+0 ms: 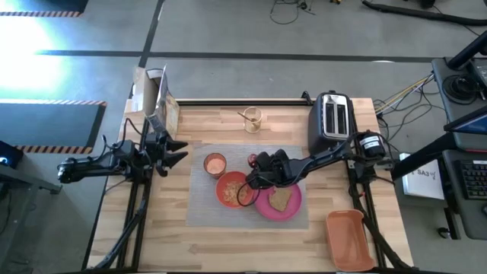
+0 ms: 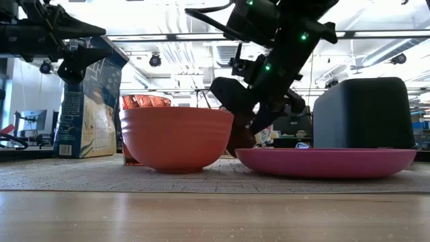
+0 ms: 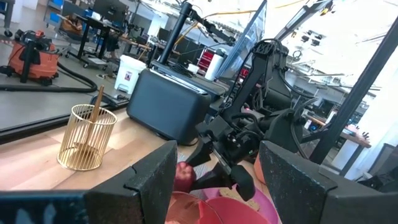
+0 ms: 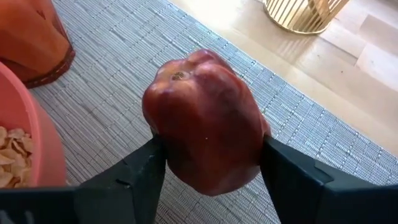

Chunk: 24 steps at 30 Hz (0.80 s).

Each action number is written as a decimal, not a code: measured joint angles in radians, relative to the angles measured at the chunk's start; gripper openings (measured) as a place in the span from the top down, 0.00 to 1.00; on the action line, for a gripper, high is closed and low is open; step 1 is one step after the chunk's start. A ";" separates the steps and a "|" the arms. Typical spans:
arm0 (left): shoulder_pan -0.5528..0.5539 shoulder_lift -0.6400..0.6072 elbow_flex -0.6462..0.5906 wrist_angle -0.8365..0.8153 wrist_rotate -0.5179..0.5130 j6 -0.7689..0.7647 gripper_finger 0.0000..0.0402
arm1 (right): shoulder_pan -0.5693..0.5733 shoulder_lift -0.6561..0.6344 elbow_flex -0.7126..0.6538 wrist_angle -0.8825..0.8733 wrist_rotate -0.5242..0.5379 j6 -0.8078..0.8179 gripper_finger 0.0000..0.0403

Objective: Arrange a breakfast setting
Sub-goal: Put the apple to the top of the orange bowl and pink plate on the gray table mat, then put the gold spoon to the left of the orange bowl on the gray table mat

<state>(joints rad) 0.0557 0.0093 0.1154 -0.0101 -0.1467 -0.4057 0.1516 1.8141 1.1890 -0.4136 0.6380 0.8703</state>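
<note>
Pinching apple (image 4: 202, 121) between fingers (image 4: 140, 171) of right gripper (image 1: 254, 162), over placemat (image 1: 199, 202) just beyond bowl (image 1: 232, 188). Bowl on placemat, holding cereal, touching plate (image 1: 293, 205) beside it. Toast (image 1: 280, 198) lying on plate. Cup (image 1: 214, 164) on placemat, near bowl on left-arm side. Left gripper (image 1: 173, 151) spread, empty, off placemat's edge, well apart from bowl.

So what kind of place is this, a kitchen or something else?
Probably a robotics lab or workshop, not a kitchen. The wooden table carries a staged breakfast with a toaster and pink plate. Loose cables cross the concrete floor, and desks with equipment fill the room behind.
</note>
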 joint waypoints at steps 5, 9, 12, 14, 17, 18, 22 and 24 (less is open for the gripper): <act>0.000 0.000 0.000 -0.001 0.000 0.000 0.47 | 0.000 0.000 -0.001 0.000 0.000 0.000 0.35; 0.000 0.000 0.000 -0.008 0.000 0.000 0.47 | 0.000 0.000 -0.001 0.000 -0.001 0.000 0.29; 0.000 0.000 0.000 -0.008 0.000 0.000 0.47 | 0.000 0.000 -0.001 0.000 -0.010 -0.016 0.27; 0.000 0.000 0.000 -0.008 0.000 0.000 0.47 | 0.000 -0.001 -0.001 0.000 -0.011 -0.019 0.26; 0.000 0.000 0.000 -0.008 0.000 0.000 0.47 | 0.000 -0.008 0.000 -0.004 -0.024 -0.056 0.26; 0.000 0.000 0.000 -0.008 0.000 0.000 0.47 | 0.000 -0.011 0.005 -0.011 -0.031 -0.070 0.26; 0.000 0.000 0.000 -0.010 0.000 0.000 0.47 | 0.001 -0.022 0.055 -0.074 -0.043 -0.141 0.25; 0.000 0.000 0.000 -0.010 0.000 0.000 0.47 | 0.001 -0.026 0.098 -0.139 -0.043 -0.182 0.25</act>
<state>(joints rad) 0.0555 0.0097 0.1154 -0.0204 -0.1467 -0.4057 0.1524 1.7885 1.2871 -0.5529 0.5945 0.6887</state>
